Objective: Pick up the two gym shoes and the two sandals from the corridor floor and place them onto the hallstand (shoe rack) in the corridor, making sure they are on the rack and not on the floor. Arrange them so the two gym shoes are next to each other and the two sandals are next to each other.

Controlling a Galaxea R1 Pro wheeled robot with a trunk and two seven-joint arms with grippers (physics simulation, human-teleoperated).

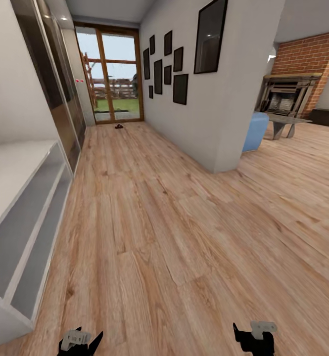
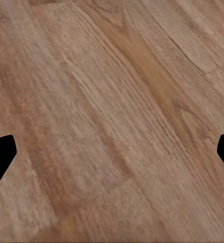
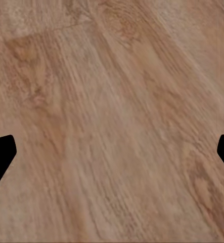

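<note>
The robot stands in the corridor with both arms low and nothing in them. The left tool (image 1: 80, 341) and the right tool (image 1: 256, 336) hang near the bottom of the head view, each with its jaws spread wide over bare floor (image 1: 174, 237); both are released.

On the near left sits the shoe rack (image 1: 16, 237), pale and low, its bench top and the two open shelves showing no shoes on the part I can see.

Far down the corridor, on the floor just before the glass door (image 1: 116, 79), lies a small dark reddish-brown thing (image 1: 118, 126), probably one of the sandals, though it is too small to tell. No gym shoes are to be made out.

By my reckoning the job is barely begun: nothing is on the rack and the footwear is a long drive away.
</note>
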